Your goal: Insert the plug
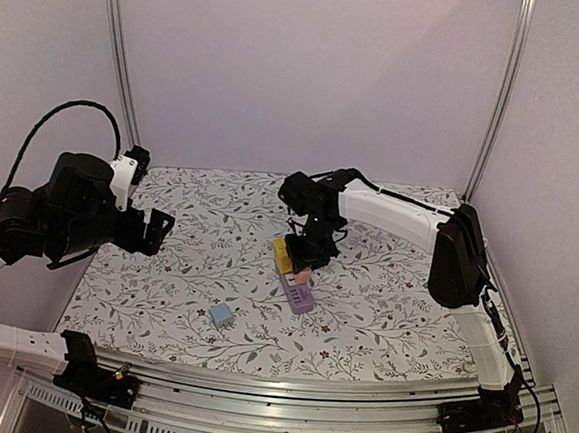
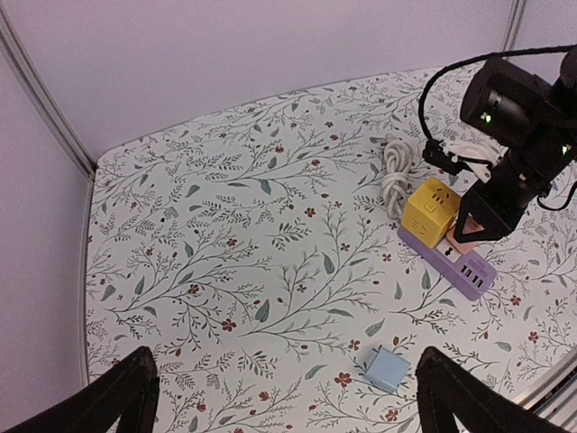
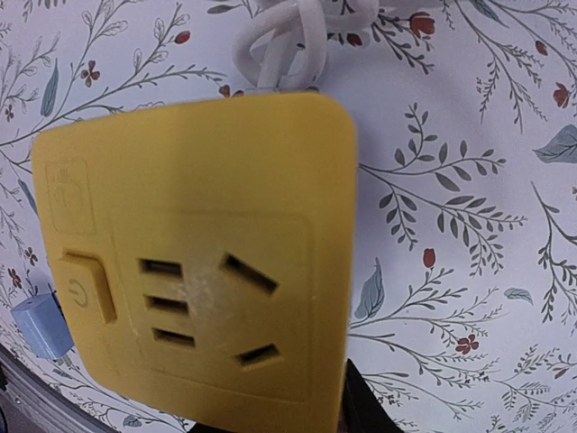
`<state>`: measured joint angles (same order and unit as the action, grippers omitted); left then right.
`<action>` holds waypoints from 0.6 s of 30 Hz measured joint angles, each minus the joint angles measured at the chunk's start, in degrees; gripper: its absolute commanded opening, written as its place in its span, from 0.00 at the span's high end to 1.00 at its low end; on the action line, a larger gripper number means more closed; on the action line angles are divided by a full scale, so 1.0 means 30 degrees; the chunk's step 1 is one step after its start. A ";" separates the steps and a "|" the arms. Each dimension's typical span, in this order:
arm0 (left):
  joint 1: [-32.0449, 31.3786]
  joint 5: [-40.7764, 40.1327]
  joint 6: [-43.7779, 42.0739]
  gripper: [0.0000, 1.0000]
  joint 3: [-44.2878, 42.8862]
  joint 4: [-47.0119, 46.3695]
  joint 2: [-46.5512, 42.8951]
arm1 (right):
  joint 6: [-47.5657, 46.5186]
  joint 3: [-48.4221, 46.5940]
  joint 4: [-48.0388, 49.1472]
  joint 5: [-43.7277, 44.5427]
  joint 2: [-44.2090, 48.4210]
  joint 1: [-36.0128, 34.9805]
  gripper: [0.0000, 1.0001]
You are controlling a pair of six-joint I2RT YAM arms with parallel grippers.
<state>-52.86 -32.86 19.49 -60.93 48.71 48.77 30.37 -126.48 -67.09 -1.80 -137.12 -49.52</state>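
**Left side.** The left gripper (image 1: 158, 228) hangs above the left part of the table (image 1: 393, 305), well apart from every object. In the left wrist view its two fingers (image 2: 122, 397) stand at the bottom corners of the frame. The jaws are spread wide and nothing is between or against them.

**Centre, near edge.** A small blue block (image 1: 222, 315) lies alone on the floral surface, clear of both grippers.

**Centre.**
- A coiled white cable (image 2: 394, 176) lies at the far side of a yellow socket cube (image 2: 428, 209).
- The yellow socket cube sits at the far end of a purple power strip (image 2: 451, 266), touching it.
- The right wrist view shows one cube face at close range, with a power button, three narrow slots and two angled slots.

**Task item.** The plug (image 2: 462, 242), a peach-coloured block, stands on top of the purple power strip, just beside the yellow socket cube on its near side. Whether its pins are seated in the strip cannot be told.

**Right side.**
- The right gripper (image 2: 476, 225) points down directly over the plug.
- In the left wrist view its dark fingertips narrow to a V that ends on the plug, one at each side, so the jaws are closed onto it.
- The right wrist view shows dark parts of both fingers at the lower edge, one beside the cube and a bit of the other under it.
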 measured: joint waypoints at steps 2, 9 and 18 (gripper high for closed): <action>0.0000 0.0044 0.0000 0.00 0.0000 0.0000 0.0000 | 0.0066 0.0000 0.0000 0.0000 -0.0007 0.0000 1.00; 0.0000 0.0197 0.0022 0.00 0.0000 0.0007 0.0000 | 0.0168 -0.0117 -0.0619 0.1020 -0.0007 -0.0124 1.00; 0.0000 0.0452 0.0051 0.00 0.0000 0.0000 0.0022 | 0.0430 -0.0182 -0.2047 0.2288 0.0000 -0.0160 1.00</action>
<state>-52.86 -31.51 19.64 -60.93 48.71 48.84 31.66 -127.02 -73.23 5.06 -137.12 -50.00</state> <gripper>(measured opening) 0.995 0.275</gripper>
